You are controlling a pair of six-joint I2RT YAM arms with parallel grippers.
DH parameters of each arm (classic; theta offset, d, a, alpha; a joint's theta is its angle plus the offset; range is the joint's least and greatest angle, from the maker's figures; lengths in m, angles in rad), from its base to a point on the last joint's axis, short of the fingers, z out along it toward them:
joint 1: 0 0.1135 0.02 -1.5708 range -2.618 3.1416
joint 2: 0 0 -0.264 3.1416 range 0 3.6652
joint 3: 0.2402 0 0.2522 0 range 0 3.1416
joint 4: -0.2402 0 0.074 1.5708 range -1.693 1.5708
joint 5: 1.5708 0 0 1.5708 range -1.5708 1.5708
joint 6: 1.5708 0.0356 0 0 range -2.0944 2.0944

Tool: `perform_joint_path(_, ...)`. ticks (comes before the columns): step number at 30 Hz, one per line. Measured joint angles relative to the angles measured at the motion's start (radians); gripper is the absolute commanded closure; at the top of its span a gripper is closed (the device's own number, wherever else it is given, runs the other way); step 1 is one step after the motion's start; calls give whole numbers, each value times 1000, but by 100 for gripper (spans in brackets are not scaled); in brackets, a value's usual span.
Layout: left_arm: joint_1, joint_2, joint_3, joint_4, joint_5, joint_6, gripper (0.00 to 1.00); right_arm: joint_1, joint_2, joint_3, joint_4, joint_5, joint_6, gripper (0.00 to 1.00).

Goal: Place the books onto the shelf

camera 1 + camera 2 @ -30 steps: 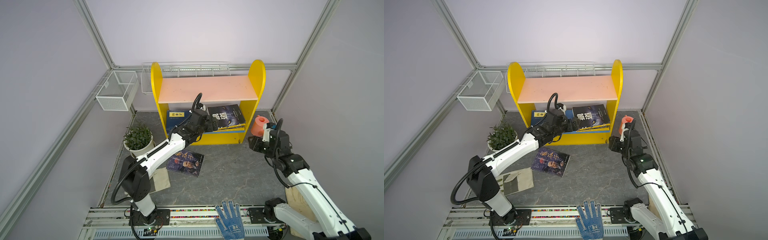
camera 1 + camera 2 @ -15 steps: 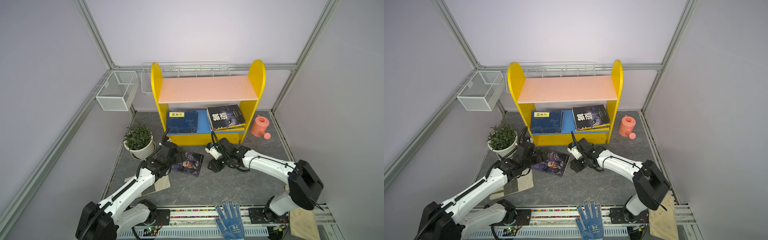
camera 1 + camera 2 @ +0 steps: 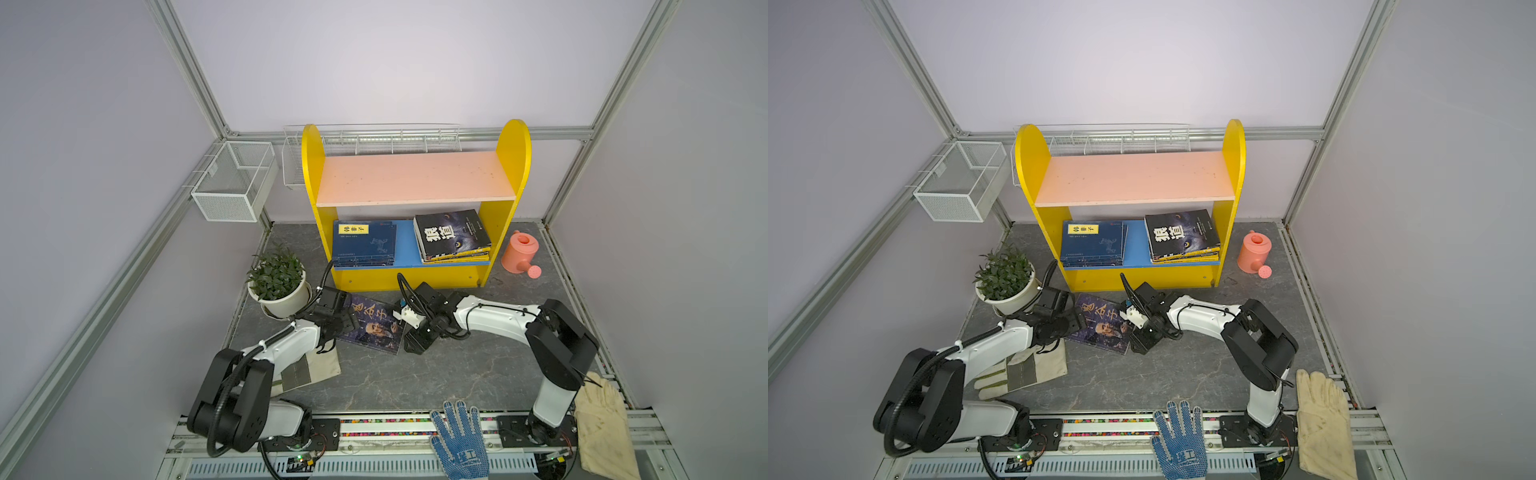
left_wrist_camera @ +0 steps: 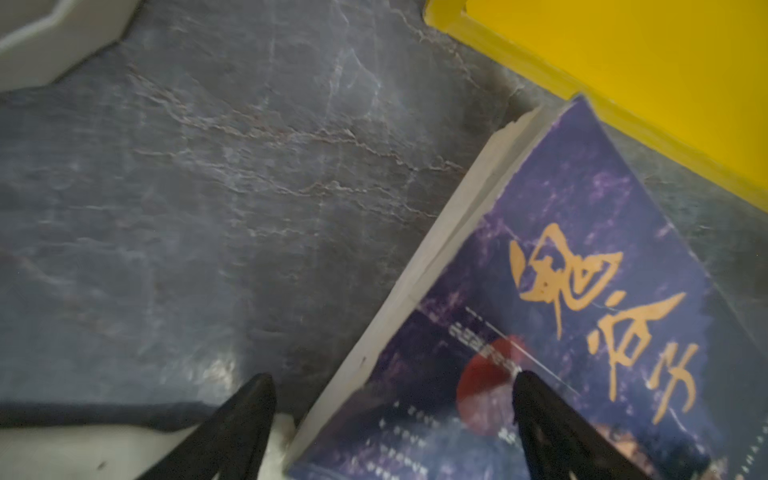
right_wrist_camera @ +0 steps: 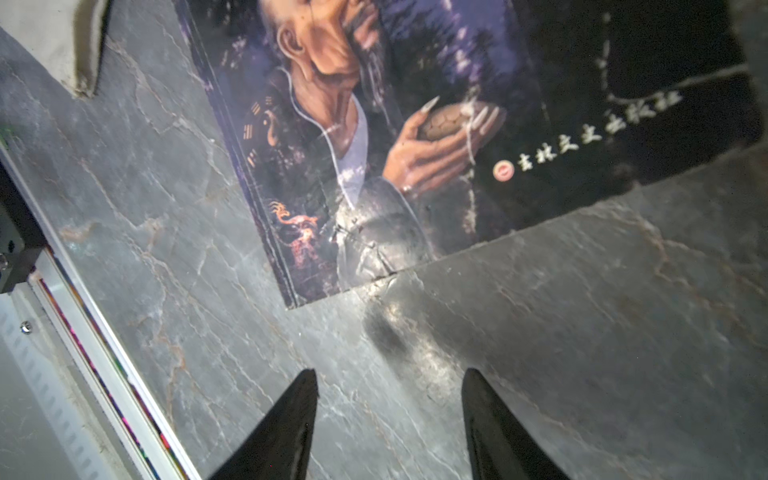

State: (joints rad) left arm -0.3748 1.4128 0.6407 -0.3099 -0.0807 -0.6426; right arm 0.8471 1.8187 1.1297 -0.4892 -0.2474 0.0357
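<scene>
Slate-grey floor (image 3: 457,365): dark portrait book (image 3: 372,328) flat before the shelf (image 3: 415,178), a claw either side.
We find the left gripper (image 4: 392,376) spread wide, straddling the book's page edge, one fingertip (image 4: 536,399) over the cover, gripping nothing. At the book's right edge the right gripper (image 5: 390,371) stands parted above bare floor, just clear of the cover. On the shelf's blue lower board (image 3: 405,249) we note a navy stack (image 3: 363,245) at left and a black wolf-eyed stack (image 3: 451,235) at right.

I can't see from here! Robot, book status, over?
Left end effector open, astride book edge. Right end effector open, off its corner. Book flat, outside shelf. Glove beside book.
</scene>
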Motion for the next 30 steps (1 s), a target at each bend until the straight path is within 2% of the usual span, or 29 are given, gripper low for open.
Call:
perform_joint_path(4, -2, 24, 20, 26, 28, 15, 27, 0, 20, 0, 0, -14, -6, 41)
perform_joint_path(6, -18, 24, 21, 11, 31, 30, 29, 0, 24, 0, 8, -20, -7, 41)
perform_joint_path(12, -148, 1, 27, -84, 37, 54, 36, -22, 27, -2, 26, -43, 3, 41)
perform_joint_path(16, -207, -29, 27, -157, 63, 59, 36, -76, 17, -26, 63, -65, 26, 41)
perform_joint_path(22, -308, -41, 27, -188, 191, 61, 35, -180, -38, -108, 128, -59, 86, 41)
perform_joint_path(25, -318, -41, 27, -185, 218, 59, 35, -206, -50, -122, 139, -45, 100, 41)
perform_joint_path(30, -302, -50, 27, -177, 201, 37, 31, -209, -50, -124, 148, -41, 117, 40)
